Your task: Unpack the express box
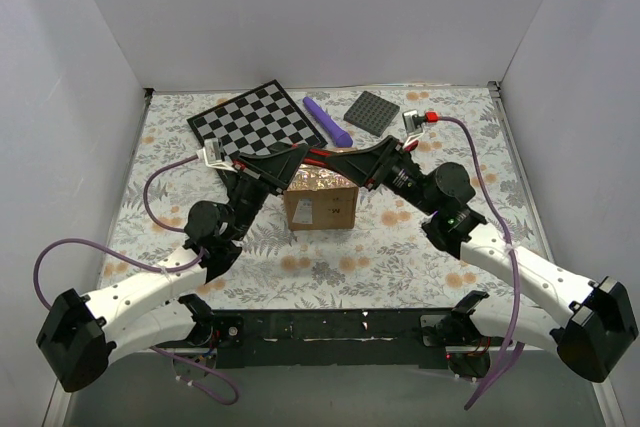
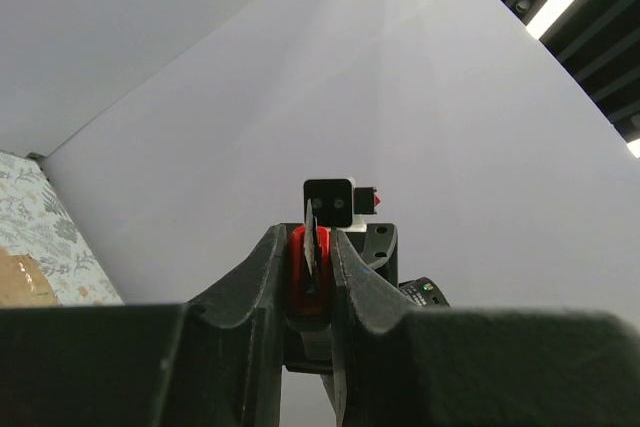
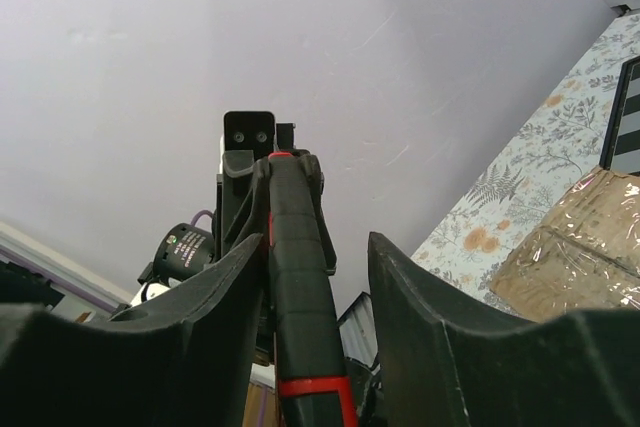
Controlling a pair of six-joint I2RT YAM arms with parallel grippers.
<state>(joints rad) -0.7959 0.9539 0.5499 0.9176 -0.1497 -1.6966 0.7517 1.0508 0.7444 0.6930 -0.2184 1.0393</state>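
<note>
The express box (image 1: 322,205), a small brown carton with glossy tape on top, stands mid-table; its corner shows in the right wrist view (image 3: 580,247) and the left wrist view (image 2: 20,282). Above it both arms meet tip to tip. My left gripper (image 1: 300,155) (image 2: 310,247) is shut on the red end of a utility knife (image 1: 322,156) (image 2: 305,269), its thin blade showing between the fingers. My right gripper (image 1: 345,160) (image 3: 315,247) stands open around the knife's black handle (image 3: 300,287): the handle lies against the left finger, with a gap to the right one.
Behind the box lie a checkerboard (image 1: 255,117), a purple stick-shaped object (image 1: 328,120) and a dark grey square plate (image 1: 378,111). White walls close in the floral-covered table (image 1: 450,147) on three sides. Purple cables loop beside each arm.
</note>
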